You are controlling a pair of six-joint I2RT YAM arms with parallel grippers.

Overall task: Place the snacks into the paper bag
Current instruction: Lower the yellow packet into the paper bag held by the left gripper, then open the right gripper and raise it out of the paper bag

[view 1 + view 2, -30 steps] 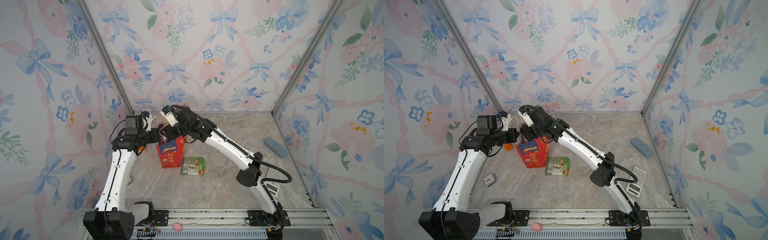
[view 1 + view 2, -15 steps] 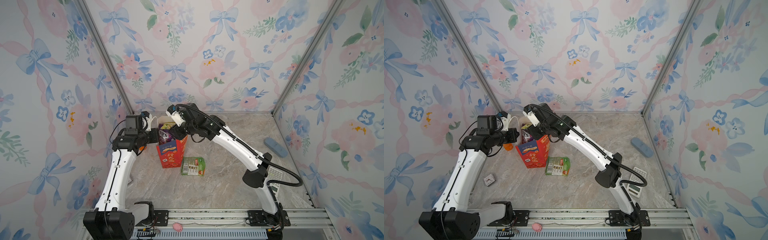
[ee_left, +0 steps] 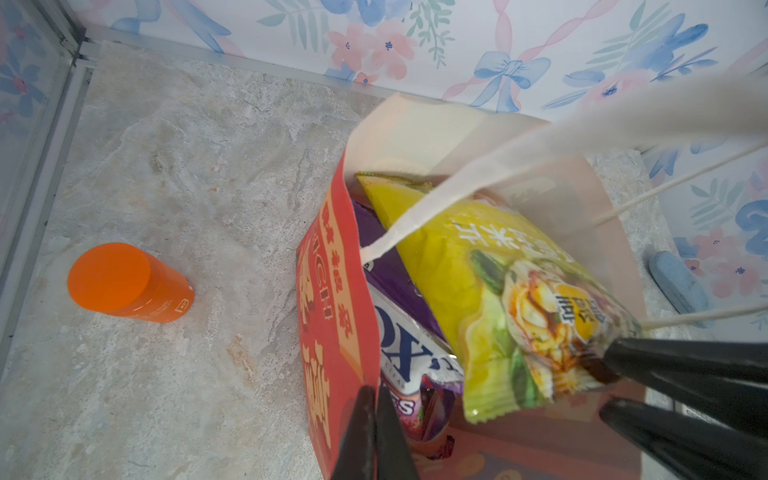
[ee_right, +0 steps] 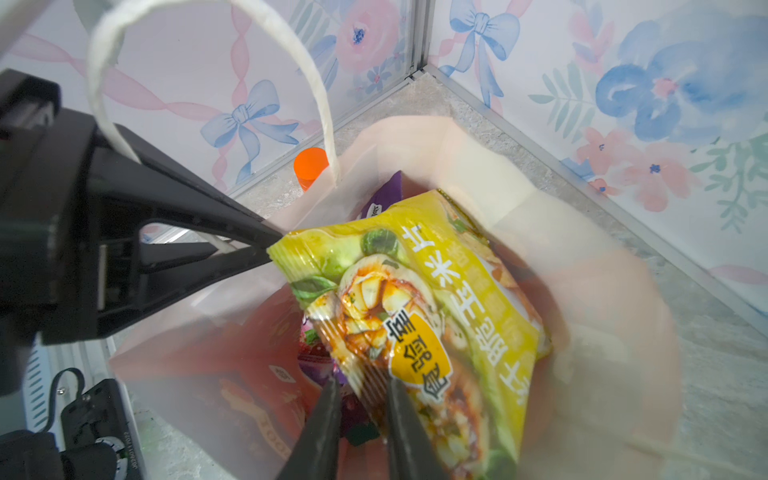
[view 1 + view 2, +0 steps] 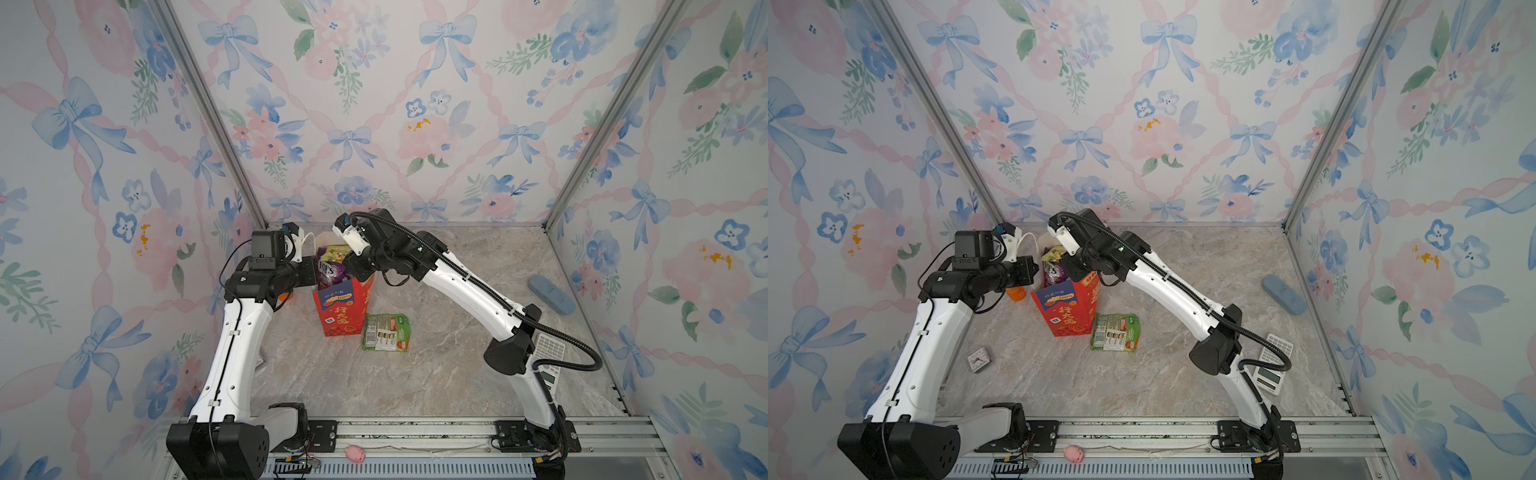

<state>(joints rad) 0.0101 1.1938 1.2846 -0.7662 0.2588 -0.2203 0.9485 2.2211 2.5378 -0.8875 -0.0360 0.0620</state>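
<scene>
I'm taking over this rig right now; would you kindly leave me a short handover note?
Left gripper: shut on the rim of the paper bag.
Right gripper: fingers slightly apart at the edge of the yellow packet, in the bag mouth.
Done: purple packet inside; yellow one resting on top, sticking out.
To do: settle the yellow packet, then bag the green packet lying on the table beside the bag.

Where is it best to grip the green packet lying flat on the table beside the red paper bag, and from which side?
Probably grip the green packet at its edge farthest from the paper bag, coming down from above. It lies flat, so only an edge can be pinched. That side looks free, while the bag stands close beside the opposite edge.
</scene>
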